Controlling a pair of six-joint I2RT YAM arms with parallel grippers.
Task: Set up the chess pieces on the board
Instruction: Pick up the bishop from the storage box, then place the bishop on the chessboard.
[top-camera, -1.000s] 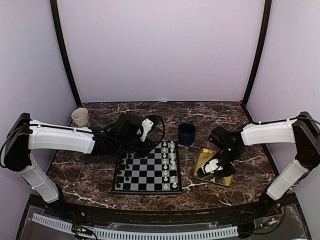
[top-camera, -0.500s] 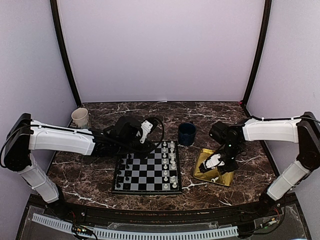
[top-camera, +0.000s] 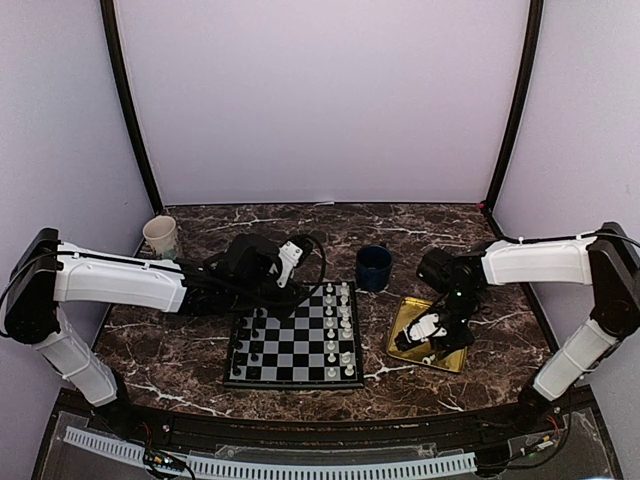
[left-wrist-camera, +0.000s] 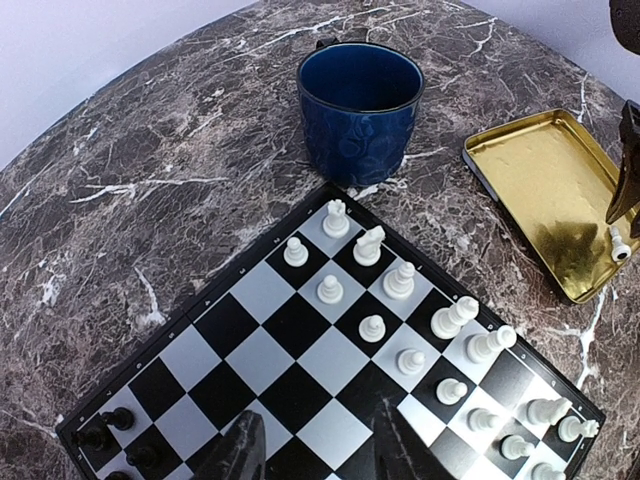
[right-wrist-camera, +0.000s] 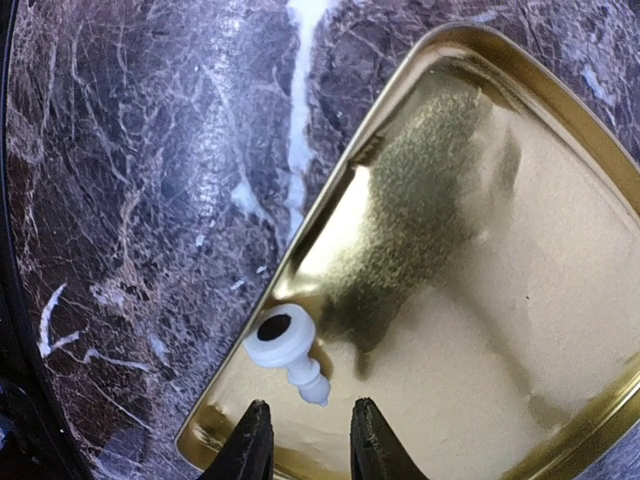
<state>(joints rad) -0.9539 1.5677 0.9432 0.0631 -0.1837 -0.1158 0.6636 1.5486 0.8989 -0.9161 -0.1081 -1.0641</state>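
Chess pieces (left-wrist-camera: 400, 280) line the board (left-wrist-camera: 262, 292), one bishop (right-wrist-camera: 288, 352) in the tray (right-wrist-camera: 520, 300).

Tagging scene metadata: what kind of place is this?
Probably a lab test booth: plain lilac walls close in a marble-look table, and the props look staged, a chessboard beside a gold tray.
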